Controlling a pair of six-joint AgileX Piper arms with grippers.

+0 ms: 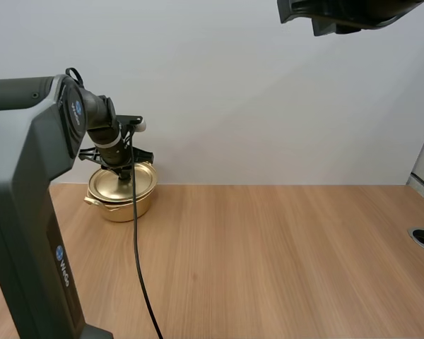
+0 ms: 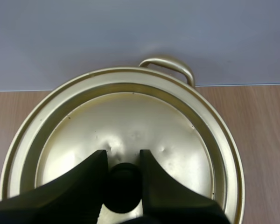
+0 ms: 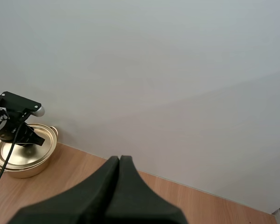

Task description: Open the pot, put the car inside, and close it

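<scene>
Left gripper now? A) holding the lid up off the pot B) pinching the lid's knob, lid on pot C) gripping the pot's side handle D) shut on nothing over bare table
B: in the left wrist view the left gripper pinches the black knob of the lid, which sits on the pot.

lid (image 2: 130, 121) sits on the pot (image 1: 121, 209) at the table's (image 1: 283, 254) far left.

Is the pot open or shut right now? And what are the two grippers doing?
pot: upright on the table, closed.
lid: sitting flat on the pot.
knob: pinched by the left gripper.
left gripper: shut on the knob.
right gripper: shut on nothing, up off the table.
</scene>
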